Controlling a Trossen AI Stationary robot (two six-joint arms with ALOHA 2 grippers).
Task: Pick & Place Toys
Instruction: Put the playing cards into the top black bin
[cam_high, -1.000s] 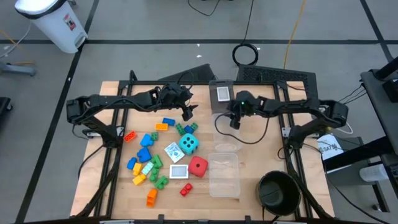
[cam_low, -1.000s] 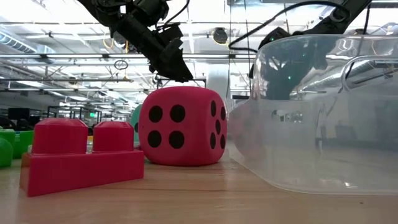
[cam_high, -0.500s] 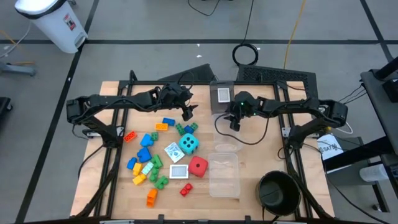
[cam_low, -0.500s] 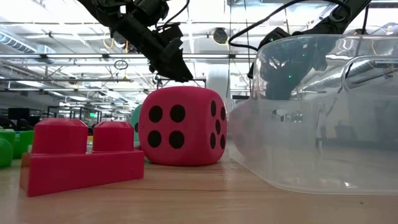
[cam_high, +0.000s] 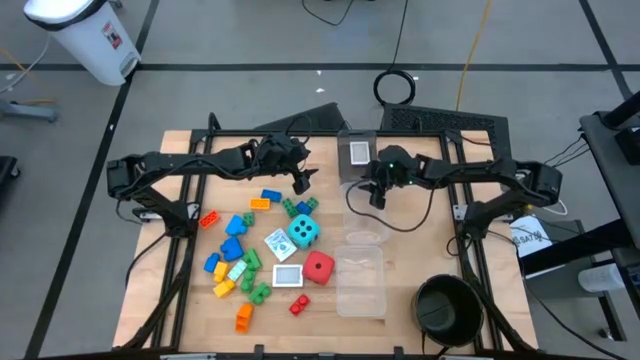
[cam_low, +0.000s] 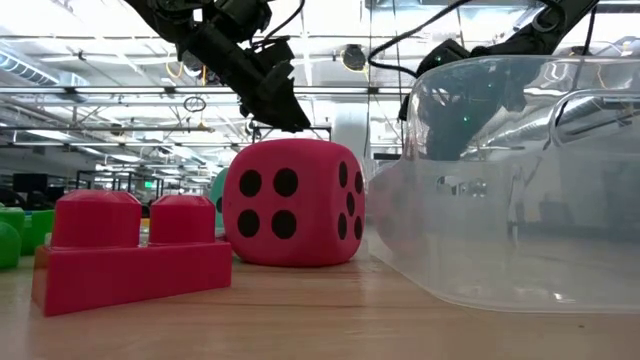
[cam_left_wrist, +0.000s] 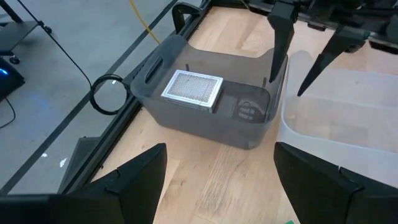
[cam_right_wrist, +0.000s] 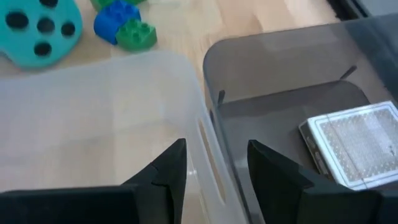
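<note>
Wooden table's (cam_high: 190, 310) still littered with bricks (cam_high: 232, 262) and dice (cam_high: 303, 232), both grippers empty: left gripper (cam_high: 301, 184) spread beside them, right gripper (cam_high: 376, 197) part-open over the smoky box (cam_high: 357, 152), probably staging sorting.

Lying crowded at nine o'clock of the clear box (cam_high: 361, 281): bricks (cam_high: 232, 251), cyan die (cam_high: 303, 232) and red die (cam_high: 318, 267), leaving only narrow gaps. Staying bare at six o'clock along the table (cam_high: 320, 335) edge. Blocking twelve o'clock: smoky box (cam_high: 357, 153).
</note>
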